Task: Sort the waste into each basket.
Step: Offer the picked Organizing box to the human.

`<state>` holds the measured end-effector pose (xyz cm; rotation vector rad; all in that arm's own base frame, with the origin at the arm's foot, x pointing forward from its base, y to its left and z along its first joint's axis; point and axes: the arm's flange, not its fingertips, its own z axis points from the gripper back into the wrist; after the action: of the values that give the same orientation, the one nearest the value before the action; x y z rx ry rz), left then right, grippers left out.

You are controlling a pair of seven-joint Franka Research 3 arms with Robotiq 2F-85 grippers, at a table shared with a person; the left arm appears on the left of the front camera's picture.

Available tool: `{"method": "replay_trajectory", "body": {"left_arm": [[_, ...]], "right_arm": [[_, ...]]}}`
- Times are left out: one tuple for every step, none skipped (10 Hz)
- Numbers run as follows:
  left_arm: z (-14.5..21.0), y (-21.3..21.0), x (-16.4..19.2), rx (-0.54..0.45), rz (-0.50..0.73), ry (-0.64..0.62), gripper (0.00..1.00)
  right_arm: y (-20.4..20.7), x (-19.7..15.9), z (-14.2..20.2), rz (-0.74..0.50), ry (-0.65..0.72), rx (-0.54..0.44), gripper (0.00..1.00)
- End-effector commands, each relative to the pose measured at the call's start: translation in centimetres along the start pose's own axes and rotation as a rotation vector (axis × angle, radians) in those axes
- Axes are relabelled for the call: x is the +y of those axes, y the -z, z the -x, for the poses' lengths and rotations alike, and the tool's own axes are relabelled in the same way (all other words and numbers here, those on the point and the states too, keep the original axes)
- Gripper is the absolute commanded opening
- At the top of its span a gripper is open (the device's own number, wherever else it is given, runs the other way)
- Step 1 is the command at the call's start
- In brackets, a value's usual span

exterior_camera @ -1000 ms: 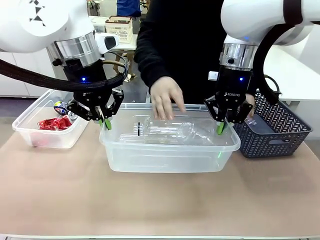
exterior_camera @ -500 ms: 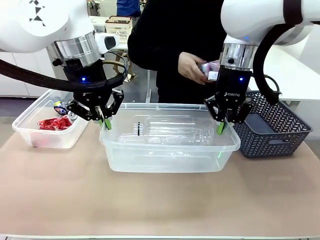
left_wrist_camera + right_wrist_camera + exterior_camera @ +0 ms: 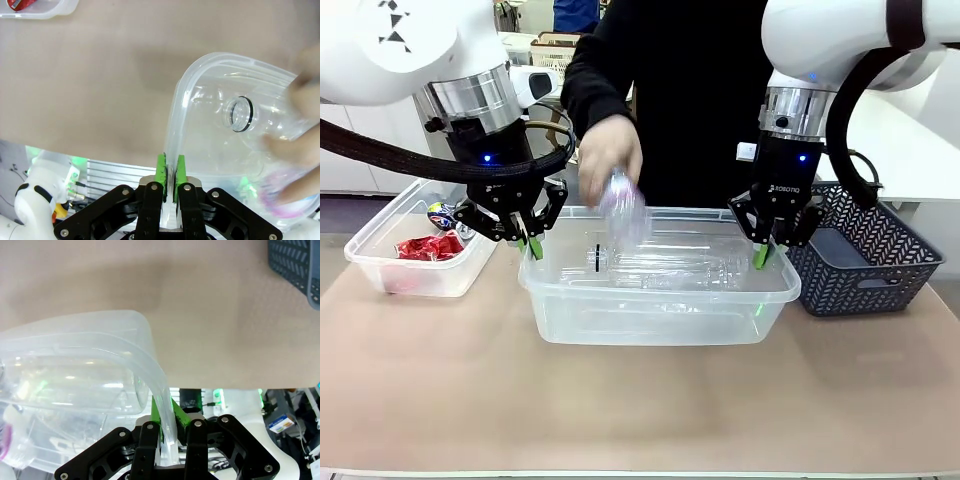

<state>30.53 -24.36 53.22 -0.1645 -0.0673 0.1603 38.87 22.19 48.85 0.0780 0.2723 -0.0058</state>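
Both claws holding the big clear basket while a person is dropping in a bottle

The left gripper [image 3: 532, 246] is pinching the left rim of the large clear basket [image 3: 660, 318], and the right gripper [image 3: 761, 256] is pinching its right rim; both sets of jaws are clamped shut on the thin plastic wall. The person's hand [image 3: 610, 157] is lowering a clear bottle [image 3: 623, 208] over the basket's far-left part, between the two claws. Other clear bottles [image 3: 665, 262] are lying along the basket's floor. A crumpled red item and a blue can are sitting in the smaller clear basket [image 3: 415, 272] at the table's left edge. The bottle-sorting step seems to be under way. The next move likely calls for steady holding until the hand is clear.
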Motion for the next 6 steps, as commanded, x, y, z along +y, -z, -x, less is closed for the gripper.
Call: {"method": "replay_trajectory", "body": {"left_arm": [[0.03,-0.39,0.21,-0.007,0.009,-0.026,0.0],[0.03,-0.39,0.21,-0.007,0.009,-0.026,0.0],[0.03,-0.39,0.21,-0.007,0.009,-0.026,0.0],[0.03,-0.39,0.21,-0.007,0.009,-0.026,0.0],[0.03,-0.39,0.21,-0.007,0.009,-0.026,0.0],[0.03,-0.39,0.21,-0.007,0.009,-0.026,0.0]], "right_arm": [[-0.36,0.05,0.29,0.011,-0.001,0.005,0.0],[-0.36,0.05,0.29,0.011,-0.001,0.005,0.0],[-0.36,0.05,0.29,0.011,-0.001,0.005,0.0],[-0.36,0.05,0.29,0.011,-0.001,0.005,0.0],[-0.36,0.05,0.29,0.011,-0.001,0.005,0.0],[-0.36,0.05,0.29,0.011,-0.001,0.005,0.0]]}}
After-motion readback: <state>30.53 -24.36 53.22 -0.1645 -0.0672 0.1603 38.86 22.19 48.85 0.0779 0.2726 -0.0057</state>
